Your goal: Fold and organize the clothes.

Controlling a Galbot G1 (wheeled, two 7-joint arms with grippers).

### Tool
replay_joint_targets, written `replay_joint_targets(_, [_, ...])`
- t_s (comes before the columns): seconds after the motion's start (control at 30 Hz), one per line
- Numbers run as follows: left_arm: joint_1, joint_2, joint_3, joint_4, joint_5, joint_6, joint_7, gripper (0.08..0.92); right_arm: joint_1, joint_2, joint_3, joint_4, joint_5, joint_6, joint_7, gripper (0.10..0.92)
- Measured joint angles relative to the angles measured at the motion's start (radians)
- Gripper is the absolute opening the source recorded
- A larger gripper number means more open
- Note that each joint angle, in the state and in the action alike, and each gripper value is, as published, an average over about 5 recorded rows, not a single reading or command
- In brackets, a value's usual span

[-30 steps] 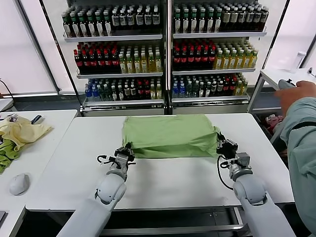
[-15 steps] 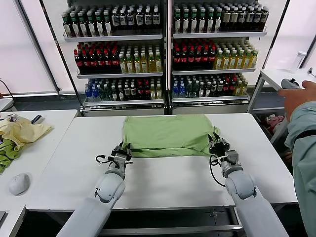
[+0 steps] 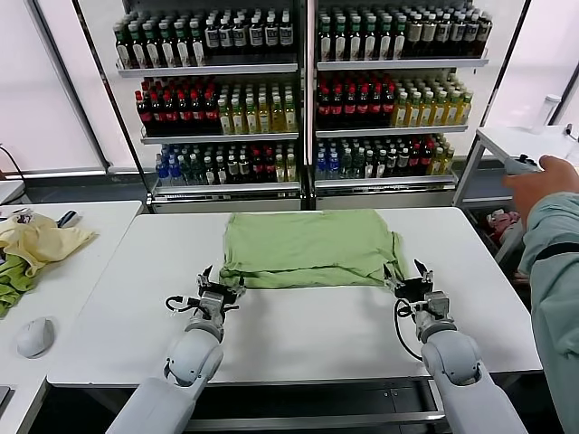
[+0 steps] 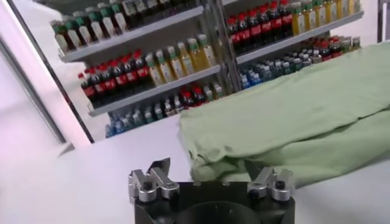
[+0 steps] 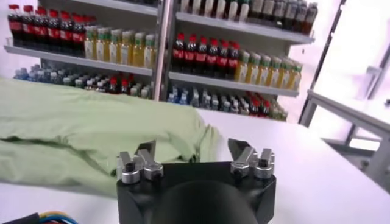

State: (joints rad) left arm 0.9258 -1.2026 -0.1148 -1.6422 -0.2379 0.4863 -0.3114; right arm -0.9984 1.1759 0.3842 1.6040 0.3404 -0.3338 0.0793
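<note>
A: Where is the light green shirt (image 3: pixel 309 247)?

B: It lies folded into a wide rectangle on the white worktop (image 3: pixel 298 334), toward the far edge and about midway between the two side edges. One loose corner of fabric spills out at the side nearer the right edge.

A: And the robot's arms?

B: Both reach in from the near edge. The left tool (image 3: pixel 213 287) sits just off the shirt's near left corner, its fingers spread apart and holding nothing. The right tool (image 3: pixel 416 280) sits just off the near right corner, fingers likewise spread, also empty.

A: Anything else around?

B: Shelves of bottled drinks (image 3: pixel 298 90) stand behind the worktop. A person's arm (image 3: pixel 552 235) in a grey-green sleeve shows beyond the right edge.
</note>
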Motion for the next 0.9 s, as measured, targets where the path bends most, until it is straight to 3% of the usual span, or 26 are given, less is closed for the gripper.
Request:
replay_joint_targets(0.13, [-0.015, -0.005, 0.006, 0.017, -0.038, 0.008, -0.001, 0.808, 0.022, 0.003, -0.008, -0.032, 0.047, -0.028, 0.009, 0.758])
replay_joint_targets(0.23, [-0.028, -0.006, 0.012, 0.031, -0.062, 0.013, -0.001, 0.748, 0.033, 0.003, -0.015, -0.055, 0.079, -0.043, 0.01, 0.673])
replay_joint_targets(0.7, [-0.068, -0.011, 0.023, 0.063, -0.149, 0.041, 0.001, 0.342, 0.036, -0.011, -0.02, -0.081, 0.145, -0.063, -0.007, 0.267])
replay_joint_targets(0.9, [-0.069, 0.003, 0.024, 0.06, -0.168, 0.049, 0.005, 0.17, 0.018, -0.032, -0.011, -0.066, 0.154, -0.076, -0.031, 0.186])
